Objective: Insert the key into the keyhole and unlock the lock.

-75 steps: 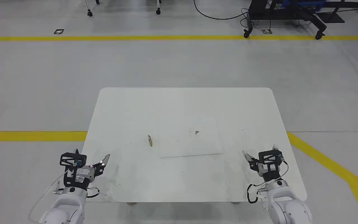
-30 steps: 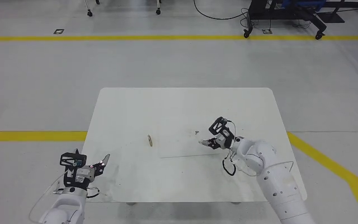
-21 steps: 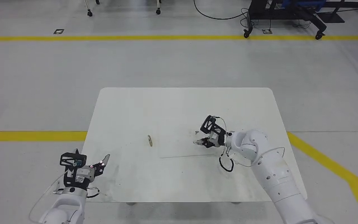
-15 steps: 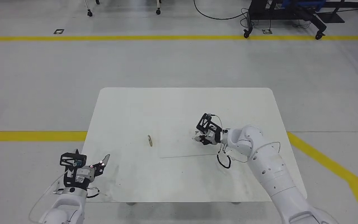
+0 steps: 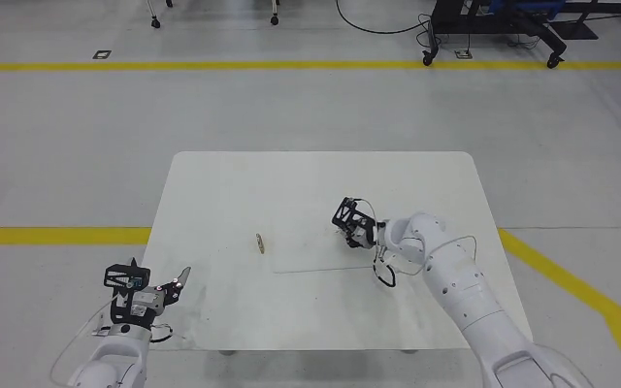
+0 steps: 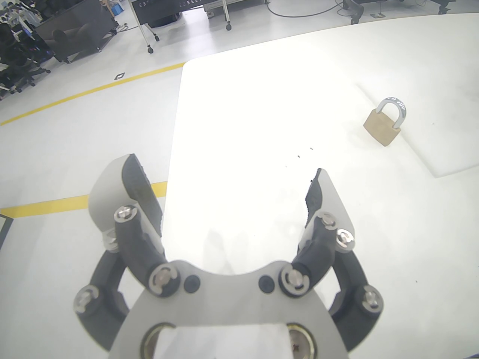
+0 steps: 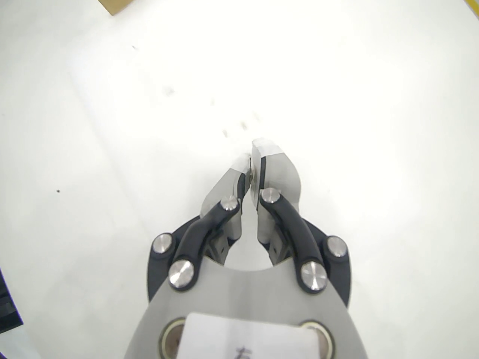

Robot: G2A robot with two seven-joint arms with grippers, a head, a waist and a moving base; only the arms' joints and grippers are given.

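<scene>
- Padlock sits unheld, seen from the nearest point: the left gripper hangs over the table's near left corner. Its claw is spread wide with nothing in it, and the brass lock is well ahead of it.
- Mid-table, the padlock rests just beside the left edge of a thin clear sheet, with its shackle seated in the body. From above it reads as a narrow sliver, so it looks to be up on an edge. Its keyhole face cannot be made out.
- Farther in, over that sheet, the right gripper is still above the surface. Its claw is pinched almost shut on a thin metal sliver that I take for the key. Padlock and key are well apart.
- Step in hand, as I judge it: picking up the key. Insertion is not yet begun.
- The next move calls for lifting the key clear, carrying it across to the padlock, and lining its blade up with the keyhole. The lock is loose, so the left gripper will likely have to pin it first, or it may skid or topple when pushed.
</scene>
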